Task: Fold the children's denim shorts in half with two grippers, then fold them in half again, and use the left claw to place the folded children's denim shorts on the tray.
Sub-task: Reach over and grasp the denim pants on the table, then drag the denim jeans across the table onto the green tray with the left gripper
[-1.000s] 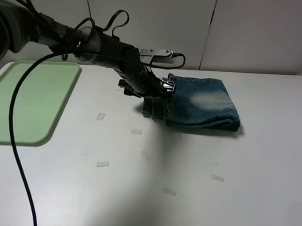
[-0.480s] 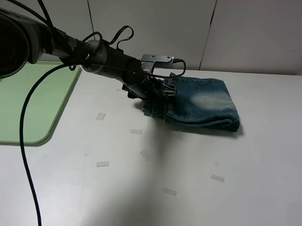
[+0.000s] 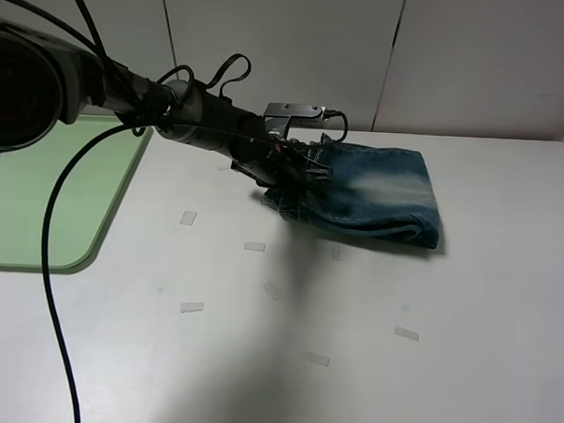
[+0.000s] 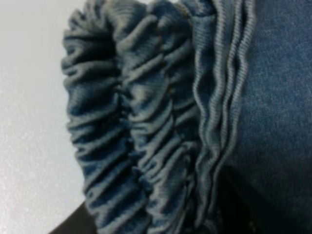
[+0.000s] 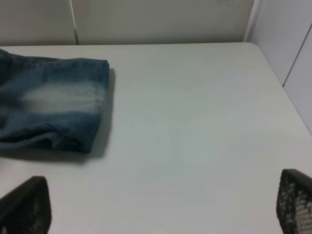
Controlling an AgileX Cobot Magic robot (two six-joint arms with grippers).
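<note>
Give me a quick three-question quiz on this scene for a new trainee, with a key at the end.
1. True or false: the folded shorts already lie on the tray.
2. Which part of the shorts is the left hand at? A) the gathered waistband B) a leg hem C) the faded patch
3. Fill in: the right hand has its fingers spread wide and holds ____.

Key: 1. False; the shorts are on the table, well apart from the tray. 2. A; the left wrist view is filled with the ruched waistband. 3. Nothing.
</note>
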